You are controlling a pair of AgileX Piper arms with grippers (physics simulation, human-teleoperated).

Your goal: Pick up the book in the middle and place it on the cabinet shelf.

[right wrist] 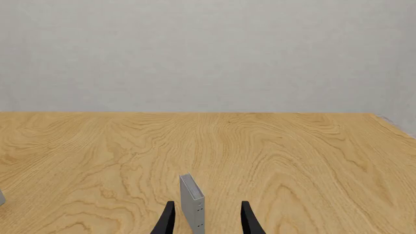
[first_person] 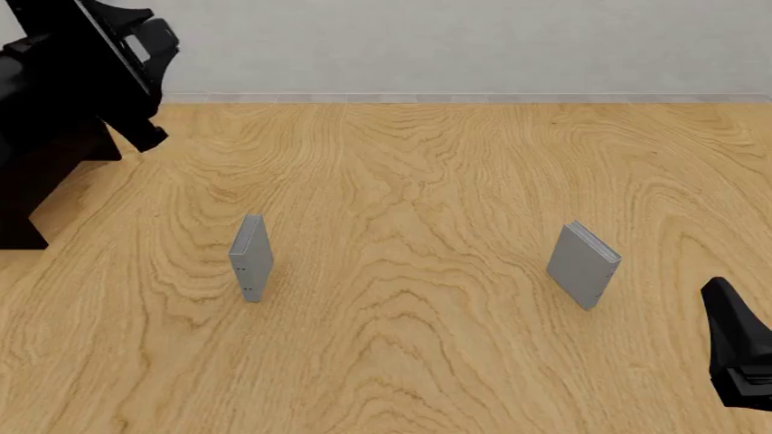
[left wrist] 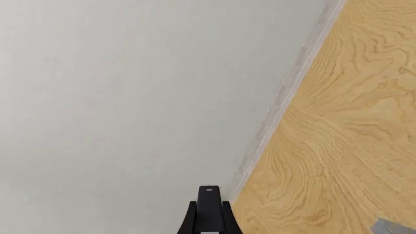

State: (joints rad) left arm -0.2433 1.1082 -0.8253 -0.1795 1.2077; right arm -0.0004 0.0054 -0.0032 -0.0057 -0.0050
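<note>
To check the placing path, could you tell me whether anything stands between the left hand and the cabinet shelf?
Nothing visible does: the left hand hangs right at the cabinet shelf; the left grey book and right grey book stand well clear.

We count two grey books, left book (first_person: 249,257), right book (first_person: 584,264), one dark cabinet (first_person: 49,172), two arms, one worktop (first_person: 410,181).
</note>
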